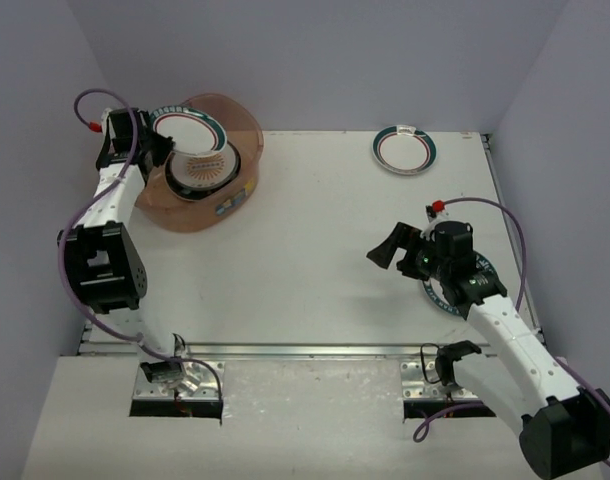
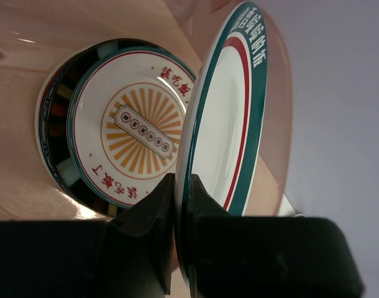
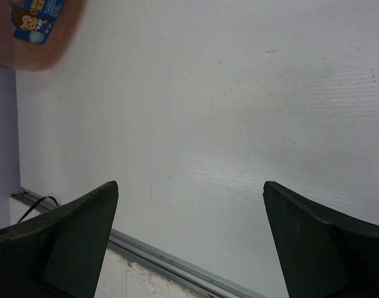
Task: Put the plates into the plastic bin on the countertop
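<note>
- The plastic bin (image 1: 240,190), upper left, holds stacked plates, with the sunburst plate (image 1: 200,168) on top.
- The left gripper (image 2: 180,186) clamps a teal-red plate (image 2: 223,118) on edge above it.
- Two lie unplaced on the table (image 1: 315,230): a teal-rimmed plate (image 1: 405,150) upper right and a half-hidden plate (image 1: 440,295) under the right arm (image 1: 505,330).
- The right gripper (image 1: 393,250) gapes empty.

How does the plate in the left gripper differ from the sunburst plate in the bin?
The held plate stands on edge, its rim pinched by the fingers of the left gripper; the sunburst plate lies flat inside the plastic bin. The held plate has a teal rim with white lettering, a red line and a plain white centre; the sunburst plate has orange rays and red characters. Both are round and white-based.
</note>
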